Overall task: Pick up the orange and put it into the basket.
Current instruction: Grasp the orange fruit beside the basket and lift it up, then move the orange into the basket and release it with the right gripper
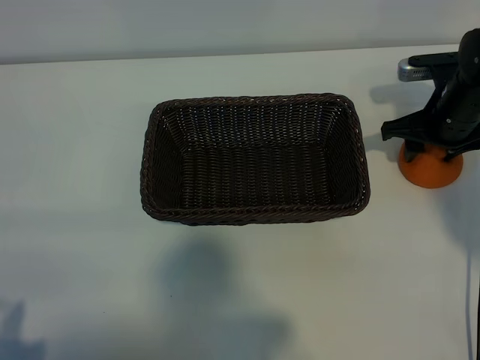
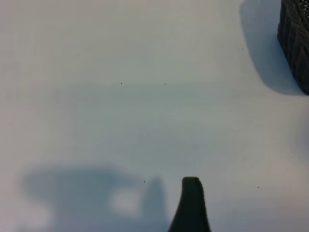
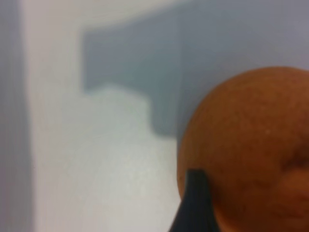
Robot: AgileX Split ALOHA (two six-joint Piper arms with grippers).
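Your right hand (image 1: 433, 154) sits low over the orange (image 1: 430, 169) near the counter's right edge, just beside the basket (image 1: 255, 215), set for a top grab. Fingers spread wide, straddling the fruit; one fingertip (image 3: 193, 203) at its skin, not clamped yet. Left hand (image 2: 190, 205) spread, empty, above bare counter (image 2: 120, 96).

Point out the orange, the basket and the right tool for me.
orange (image 1: 432, 171), exterior view, lower front skin.
basket (image 1: 253, 217), exterior view, near braided rim.
right tool (image 1: 429, 147), exterior view, between its fingertips, astride the orange.
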